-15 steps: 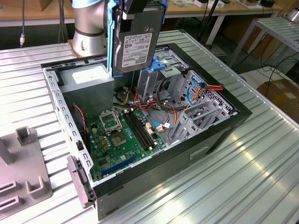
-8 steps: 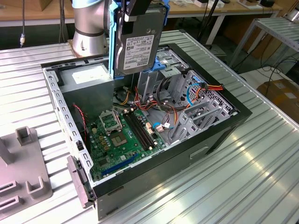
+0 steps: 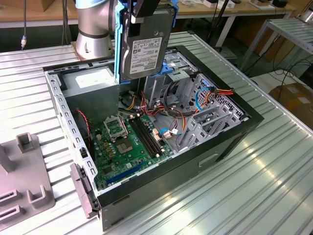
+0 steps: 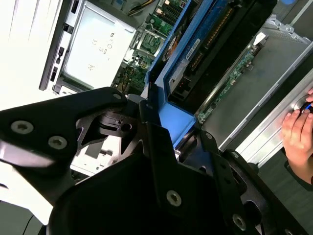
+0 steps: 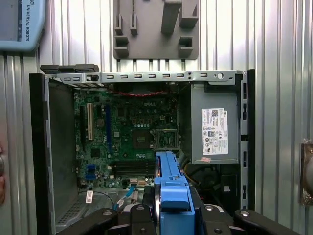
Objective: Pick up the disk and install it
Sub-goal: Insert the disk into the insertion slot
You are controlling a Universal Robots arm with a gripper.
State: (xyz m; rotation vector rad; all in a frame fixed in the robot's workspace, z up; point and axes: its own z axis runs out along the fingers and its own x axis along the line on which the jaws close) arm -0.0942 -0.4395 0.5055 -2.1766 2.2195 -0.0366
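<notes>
Exterior view is showing the gripper (image 3: 143,9) clamping the disk (image 3: 145,46) by its upper end, so the drive is hanging upright with its label facing outward, above the back part of the open computer case (image 3: 230,142). In the second wrist view the 2 fingers (image 4: 146,115) are reaching past the blue rail at 1 end of the disk (image 4: 205,49) - a grasp on the metal body, not on plastic.

Judging from that hold, the main risk is the disk twisting or slipping in the jaws if its lower edge is nudging anything on the way down. The likeliest snags are the loose cables (image 3: 215,93) lying across the drive cage (image 3: 183,81), the cage's own sheet-metal edges, and the power supply (image 3: 90,81) sitting just beside the hanging drive. A knock there could be tilting the rails out of line with their slot. A person's hand (image 4: 299,129) is resting on metal just outside the case, which is adding a hazard if the arm is swinging that way.

Room is generous above the case. Over the motherboard (image 3: 129,142) the interior is lying open and low - nothing tall is rising there. Toward the exterior view's right the cage and wiring are crowding the space, and the case rim is bounding every side. The grey fixture (image 3: 29,186) is standing well apart on the table (image 3: 254,191).
</notes>
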